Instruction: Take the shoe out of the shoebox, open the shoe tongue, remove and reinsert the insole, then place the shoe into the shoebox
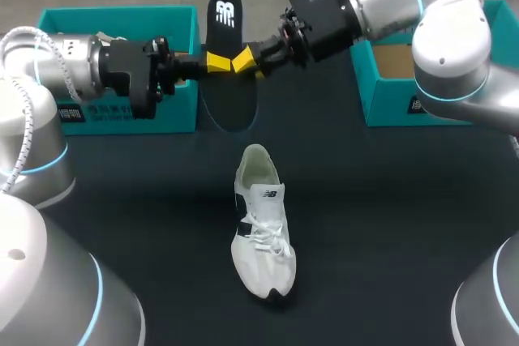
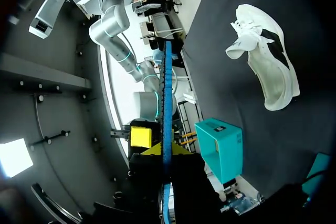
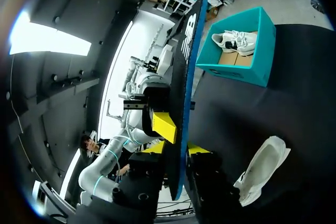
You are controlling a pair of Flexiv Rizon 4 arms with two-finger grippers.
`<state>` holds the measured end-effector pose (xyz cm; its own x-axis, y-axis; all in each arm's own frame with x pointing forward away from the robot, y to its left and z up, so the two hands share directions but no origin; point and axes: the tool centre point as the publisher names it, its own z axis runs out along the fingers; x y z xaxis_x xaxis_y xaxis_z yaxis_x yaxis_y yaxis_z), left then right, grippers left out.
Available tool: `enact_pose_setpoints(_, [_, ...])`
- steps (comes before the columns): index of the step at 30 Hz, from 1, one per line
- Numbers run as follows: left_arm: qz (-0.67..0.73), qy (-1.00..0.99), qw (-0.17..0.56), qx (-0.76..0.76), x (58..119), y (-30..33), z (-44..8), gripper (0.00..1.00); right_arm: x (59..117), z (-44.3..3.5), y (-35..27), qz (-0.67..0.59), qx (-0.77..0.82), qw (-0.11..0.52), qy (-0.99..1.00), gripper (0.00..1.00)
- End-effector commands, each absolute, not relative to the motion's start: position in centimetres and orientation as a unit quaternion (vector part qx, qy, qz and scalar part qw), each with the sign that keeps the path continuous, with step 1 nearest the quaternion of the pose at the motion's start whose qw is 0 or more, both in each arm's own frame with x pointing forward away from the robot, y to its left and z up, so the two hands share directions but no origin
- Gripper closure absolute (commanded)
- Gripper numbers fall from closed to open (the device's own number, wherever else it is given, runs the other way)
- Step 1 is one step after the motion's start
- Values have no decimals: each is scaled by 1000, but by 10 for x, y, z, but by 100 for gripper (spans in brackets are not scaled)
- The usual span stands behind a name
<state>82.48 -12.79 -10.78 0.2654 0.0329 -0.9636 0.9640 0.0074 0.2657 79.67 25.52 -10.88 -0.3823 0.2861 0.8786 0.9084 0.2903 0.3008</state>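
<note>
A black insole [image 1: 224,18] is held roughly flat in the air above the back middle of the table. My left gripper [image 1: 217,62] is shut on its middle from the left. My right gripper [image 1: 243,60] grips the same part from the right, so the yellow tips of both meet there. In the left wrist view the insole [image 2: 167,103] runs edge-on out of my left gripper [image 2: 167,150]. In the right wrist view the insole [image 3: 186,61] runs out from between the tips of my right gripper [image 3: 177,149]. The white shoe [image 1: 261,232] lies on the black table in front, toe toward the near edge, also seen as the shoe [image 2: 268,66] and the shoe [image 3: 262,169].
A teal shoebox [image 1: 122,115] stands at the back left, partly behind my left arm; in the right wrist view this box [image 3: 262,51] holds another white shoe [image 3: 236,40]. A second teal box [image 1: 389,107] stands at the back right, under my right arm.
</note>
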Motion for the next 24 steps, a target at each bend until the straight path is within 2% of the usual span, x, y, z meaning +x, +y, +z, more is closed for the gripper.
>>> enact_pose_setpoints(1, [-417,438,559,567,825,-129,-109,100,801,-110,258,-425,-415,368,-715,100])
enact_pose_setpoints(8, [-417,438,559,567,825,-129,-109,100,804,-110,255,-425,-415,368,-715,100])
enact_pose_setpoints(13, [-417,438,559,567,825,-129,-109,100,804,-109,245,-418,-429,342,-724,100])
enact_pose_setpoints(14, [-417,438,559,567,825,-129,-109,63,804,-109,242,-418,-433,335,-725,100])
enact_pose_setpoints(15, [-417,438,559,567,825,-129,-109,0,804,-109,239,-413,-437,329,-728,100])
enact_pose_setpoints(22, [-477,544,456,518,818,-100,-108,0,810,-119,219,-400,-460,306,-731,100])
enact_pose_setpoints(24, [-458,597,420,508,816,-89,-115,0,812,-121,215,-403,-464,302,-729,100])
